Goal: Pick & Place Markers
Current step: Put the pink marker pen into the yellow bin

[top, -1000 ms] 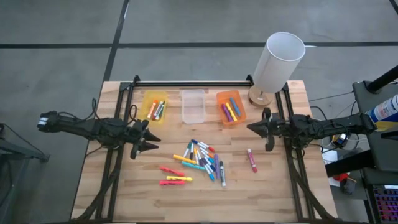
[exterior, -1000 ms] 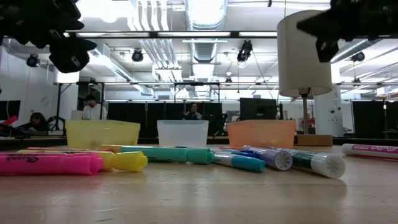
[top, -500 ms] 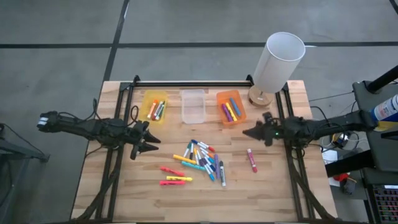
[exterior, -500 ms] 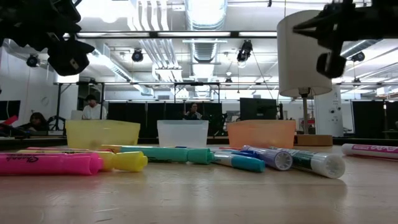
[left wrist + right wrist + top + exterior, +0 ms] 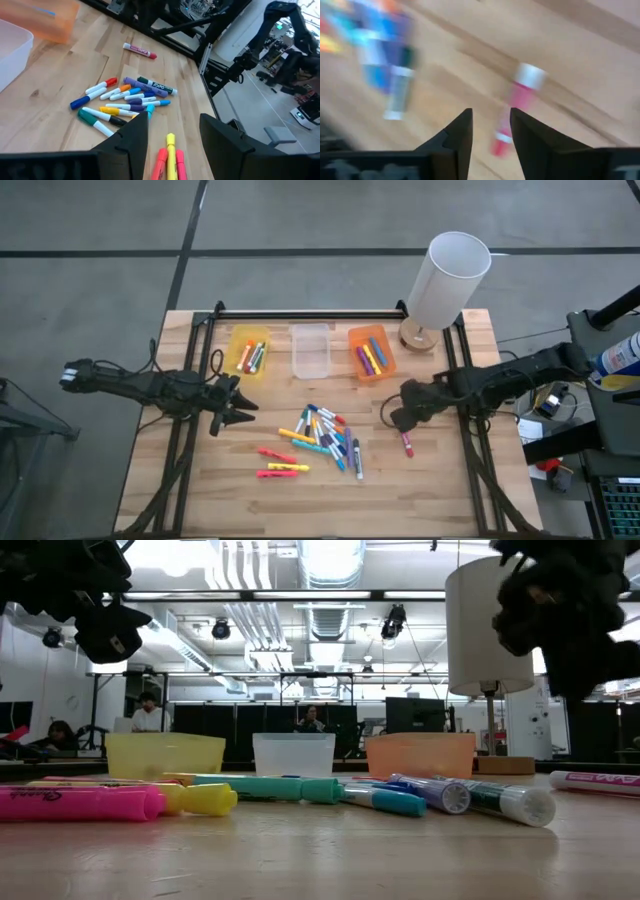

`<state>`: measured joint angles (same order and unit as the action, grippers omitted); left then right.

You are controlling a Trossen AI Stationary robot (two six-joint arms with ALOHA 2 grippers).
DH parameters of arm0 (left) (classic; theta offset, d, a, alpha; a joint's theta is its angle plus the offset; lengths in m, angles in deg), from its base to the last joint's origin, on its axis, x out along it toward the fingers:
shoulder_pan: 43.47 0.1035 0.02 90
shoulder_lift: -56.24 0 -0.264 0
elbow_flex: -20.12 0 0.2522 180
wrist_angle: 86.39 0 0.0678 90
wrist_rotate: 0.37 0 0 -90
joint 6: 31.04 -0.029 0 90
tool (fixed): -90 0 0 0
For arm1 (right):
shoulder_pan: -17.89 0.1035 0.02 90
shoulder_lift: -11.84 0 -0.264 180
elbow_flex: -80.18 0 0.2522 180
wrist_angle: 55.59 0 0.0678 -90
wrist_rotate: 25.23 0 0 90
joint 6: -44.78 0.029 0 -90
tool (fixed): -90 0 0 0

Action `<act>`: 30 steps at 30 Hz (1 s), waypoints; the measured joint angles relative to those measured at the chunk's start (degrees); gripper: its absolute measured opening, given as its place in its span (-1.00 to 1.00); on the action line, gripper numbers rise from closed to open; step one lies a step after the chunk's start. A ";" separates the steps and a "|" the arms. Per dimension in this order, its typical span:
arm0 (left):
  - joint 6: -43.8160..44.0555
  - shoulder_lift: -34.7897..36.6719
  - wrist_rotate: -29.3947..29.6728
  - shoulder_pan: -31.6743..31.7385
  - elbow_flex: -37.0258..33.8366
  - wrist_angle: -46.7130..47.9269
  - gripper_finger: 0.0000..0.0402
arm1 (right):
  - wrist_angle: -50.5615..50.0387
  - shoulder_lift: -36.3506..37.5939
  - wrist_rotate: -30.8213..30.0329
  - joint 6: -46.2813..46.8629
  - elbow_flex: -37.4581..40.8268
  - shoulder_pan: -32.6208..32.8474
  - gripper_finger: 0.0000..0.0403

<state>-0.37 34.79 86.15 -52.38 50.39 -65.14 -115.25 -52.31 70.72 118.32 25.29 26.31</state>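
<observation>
We found the right gripper [image 5: 400, 420] unclenched above a lone pink, red-capped marker [image 5: 406, 441] toward the table's right edge. The left gripper [image 5: 238, 411] waited unclenched near the left edge. One dark green marker [image 5: 156, 88] read "EXPO".

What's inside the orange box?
The orange bin holds a few markers: purple, yellow, and blue ones lying side by side. Anything beneath them can't be seen.

three bins [image 5: 310, 350], one lamp [image 5: 445, 285], two arms [image 5: 150, 388], roughly twenty markers [image 5: 320, 435].
</observation>
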 joint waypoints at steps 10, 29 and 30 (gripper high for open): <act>-0.01 0.00 0.04 0.01 0.00 -0.02 -0.15 | -4.45 -13.10 1.13 0.87 -4.61 3.37 -0.37; -0.55 -0.04 0.13 0.04 0.04 -0.18 -0.15 | 2.34 -29.19 3.61 -0.66 -5.70 7.85 -0.37; -0.55 -0.04 0.12 0.04 0.04 -0.21 -0.15 | 2.28 -29.53 3.61 -1.22 -5.81 7.85 -0.39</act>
<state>-0.91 34.75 86.27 -52.33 50.44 -65.36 -112.97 -81.84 74.33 117.10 19.48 34.16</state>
